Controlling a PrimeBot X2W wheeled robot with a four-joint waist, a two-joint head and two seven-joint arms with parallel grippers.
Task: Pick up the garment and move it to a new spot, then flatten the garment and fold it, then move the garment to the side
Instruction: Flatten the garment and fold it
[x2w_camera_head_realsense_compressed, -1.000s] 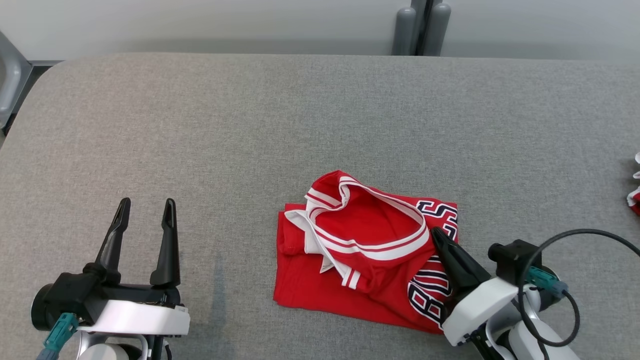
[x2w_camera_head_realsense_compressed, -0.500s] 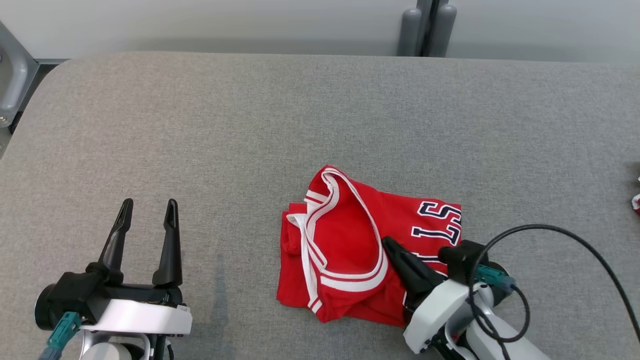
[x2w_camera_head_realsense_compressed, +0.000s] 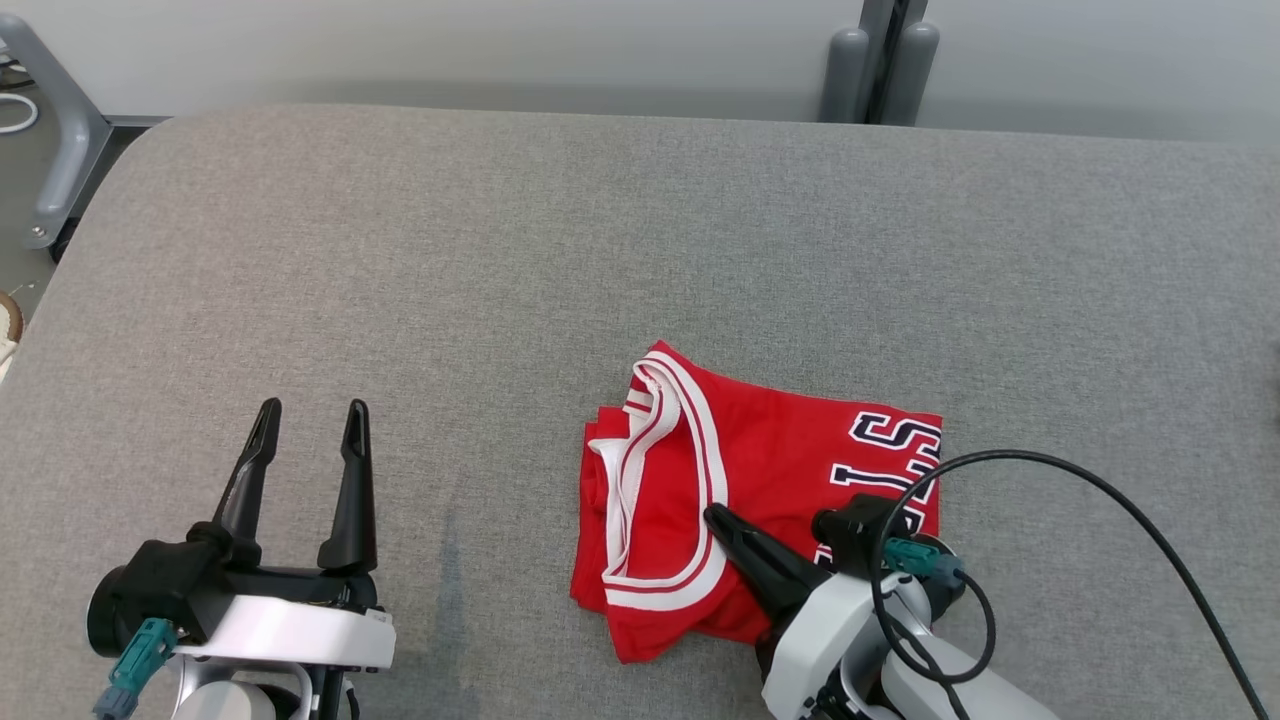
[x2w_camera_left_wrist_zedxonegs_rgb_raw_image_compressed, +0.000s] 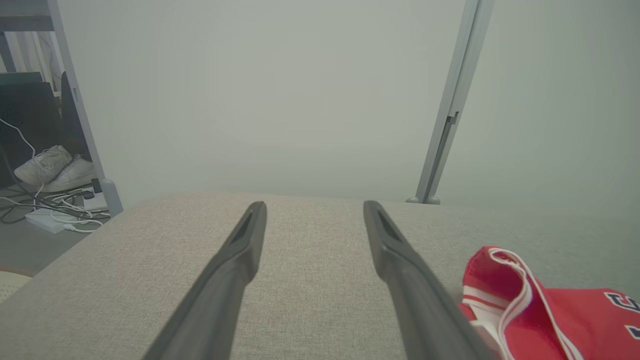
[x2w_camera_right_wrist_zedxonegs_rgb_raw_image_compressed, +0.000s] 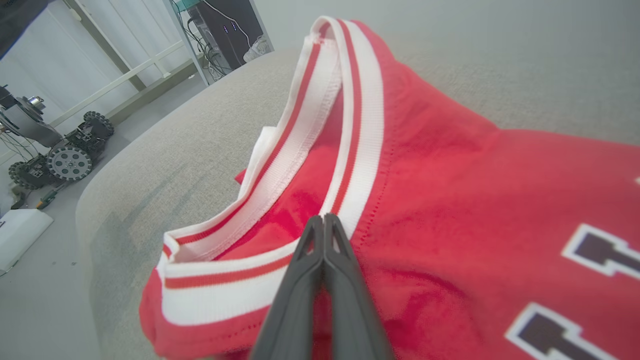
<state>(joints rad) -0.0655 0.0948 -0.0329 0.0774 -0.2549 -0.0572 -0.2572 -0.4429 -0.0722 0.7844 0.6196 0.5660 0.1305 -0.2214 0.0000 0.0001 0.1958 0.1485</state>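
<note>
Leftward over the garment the right hand, fingers pressed together, has pushed the neckline flatter; flattening seems underway, and next the right hand likely opens and draws away

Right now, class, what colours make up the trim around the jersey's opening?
The trim is white with a red stripe; the right wrist view shows it best.
</note>
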